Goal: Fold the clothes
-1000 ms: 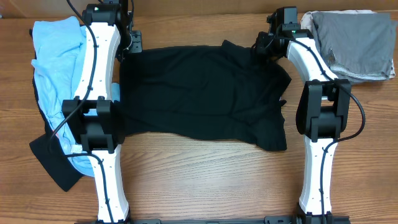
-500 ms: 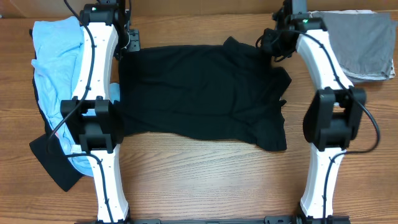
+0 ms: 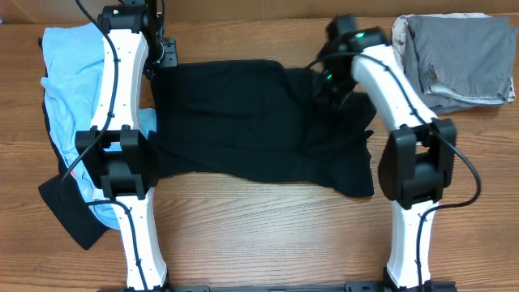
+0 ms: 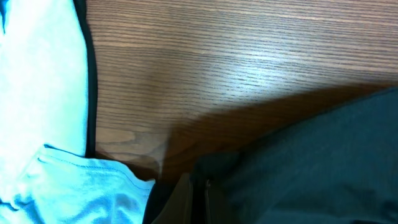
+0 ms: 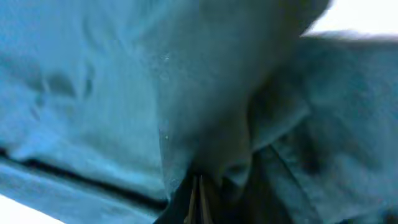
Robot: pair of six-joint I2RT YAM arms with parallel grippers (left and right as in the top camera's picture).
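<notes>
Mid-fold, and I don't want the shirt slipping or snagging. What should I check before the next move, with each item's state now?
1. Right fingers pinched on the black short-sleeved fabric T-shirt: ok, cloth bunches around them.
2. Left fingers closed at the T-shirt's far left corner: ok.
3. T-shirt's far part held up off the wooden table: ok, only mild wrinkles.
4. Folded grey garment apart from the T-shirt: ok.
5. Light blue garment apart from the T-shirt: cannot tell, the left arm covers the gap.
</notes>
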